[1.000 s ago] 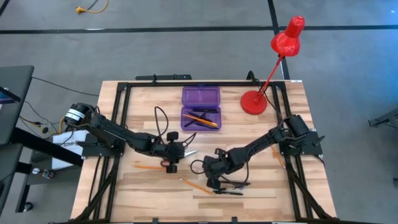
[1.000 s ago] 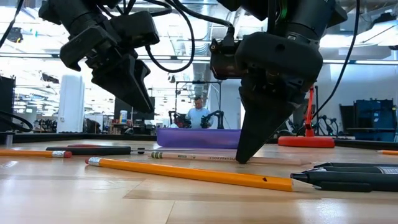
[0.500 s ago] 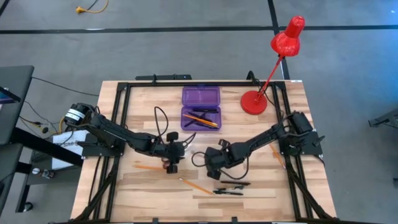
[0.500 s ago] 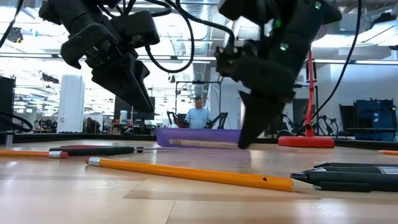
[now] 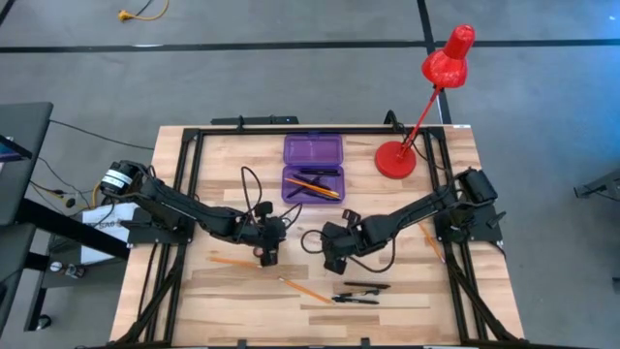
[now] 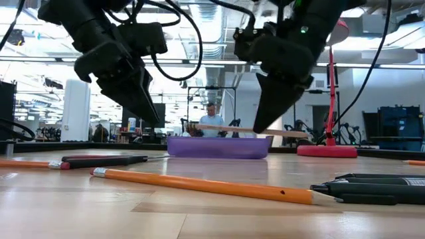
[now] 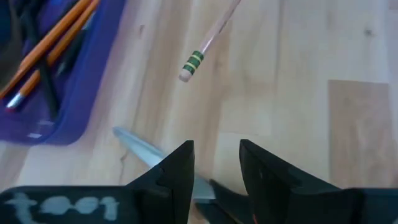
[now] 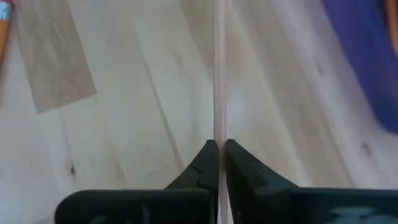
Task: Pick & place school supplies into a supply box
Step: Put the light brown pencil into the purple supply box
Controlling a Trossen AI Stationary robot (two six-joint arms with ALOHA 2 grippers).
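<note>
Right end effector (image 6: 255, 129): pinching pale pencil (image 6: 246, 131) mid-shaft, above the bench.
Pencil: light, stiff, slim; may pivot.
Left end effector (image 7: 214, 168): narrowly parted, empty, over scissors (image 7: 143, 149).

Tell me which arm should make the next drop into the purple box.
Right. Its gripper is shut on a pale pencil, lifted off the table near the purple box. The left gripper hovers over the scissors, fingers apart, holding nothing.
</note>
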